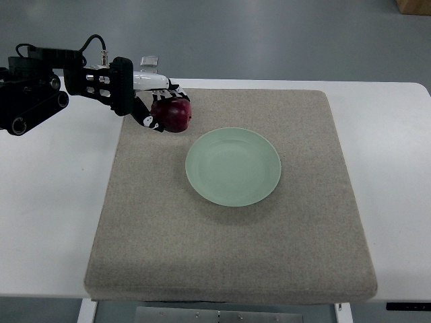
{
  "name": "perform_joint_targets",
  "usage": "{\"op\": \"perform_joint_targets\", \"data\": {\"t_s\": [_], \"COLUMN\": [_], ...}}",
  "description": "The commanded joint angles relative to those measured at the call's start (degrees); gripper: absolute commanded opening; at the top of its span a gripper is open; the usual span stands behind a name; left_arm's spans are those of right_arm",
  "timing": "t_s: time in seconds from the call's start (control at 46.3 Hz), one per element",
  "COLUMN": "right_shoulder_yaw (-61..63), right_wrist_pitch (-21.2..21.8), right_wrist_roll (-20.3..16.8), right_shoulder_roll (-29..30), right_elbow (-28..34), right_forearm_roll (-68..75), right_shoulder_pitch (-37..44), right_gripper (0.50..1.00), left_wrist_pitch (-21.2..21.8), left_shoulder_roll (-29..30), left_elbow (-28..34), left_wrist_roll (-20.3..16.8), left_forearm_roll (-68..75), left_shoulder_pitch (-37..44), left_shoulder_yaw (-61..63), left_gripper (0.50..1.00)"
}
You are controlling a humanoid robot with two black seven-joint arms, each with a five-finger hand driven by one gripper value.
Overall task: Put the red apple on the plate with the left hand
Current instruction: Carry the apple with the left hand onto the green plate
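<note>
1. While its arm enters from the left edge, the left hand (pixel 156 108) clasps the red apple (pixel 173 114), fingers curled around its near and far sides
2. Apple position: over the far-left corner of the grey mat (pixel 229 262), beside and clear of the plate
3. Pale green plate (pixel 233 166): mat centre, bare
4. White table (pixel 47 222) supports the mat

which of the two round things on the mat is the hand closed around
The red apple, near the mat's far left corner: the left hand's fingers curl around it. The pale green plate lies bare mid-mat, apart from the hand.
</note>
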Motion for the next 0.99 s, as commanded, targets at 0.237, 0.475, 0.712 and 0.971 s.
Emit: {"op": "perform_joint_targets", "data": {"t_s": [0.237, 0.475, 0.712, 0.971], "right_shoulder_yaw": [0.0, 0.0, 0.0, 0.0], "right_wrist_pitch": [0.0, 0.0, 0.0, 0.0], "right_wrist_roll": [0.0, 0.0, 0.0, 0.0], "right_shoulder_roll": [0.0, 0.0, 0.0, 0.0], "right_elbow": [0.0, 0.0, 0.0, 0.0], "right_forearm_roll": [-0.08, 0.0, 0.0, 0.0], "right_shoulder_pitch": [-0.01, -0.01, -0.01, -0.01], "right_gripper": [0.964, 0.964, 0.964, 0.964], "left_wrist_pitch": [0.01, -0.25, -0.16, -0.16], "left_shoulder_roll": [-3.93, -6.83, -9.47, -12.11], "left_elbow": [-4.99, -4.99, -4.9, -4.55], "left_wrist_roll": [0.09, 0.09, 0.09, 0.53], "left_forearm_roll": [-0.12, -0.12, 0.15, 0.15], "left_shoulder_pitch": [0.04, 0.47, 0.91, 2.84], "left_shoulder_yaw": [-1.69, -1.52, -1.08, -0.99], "left_gripper": [0.525, 0.54, 0.544, 0.551]}}
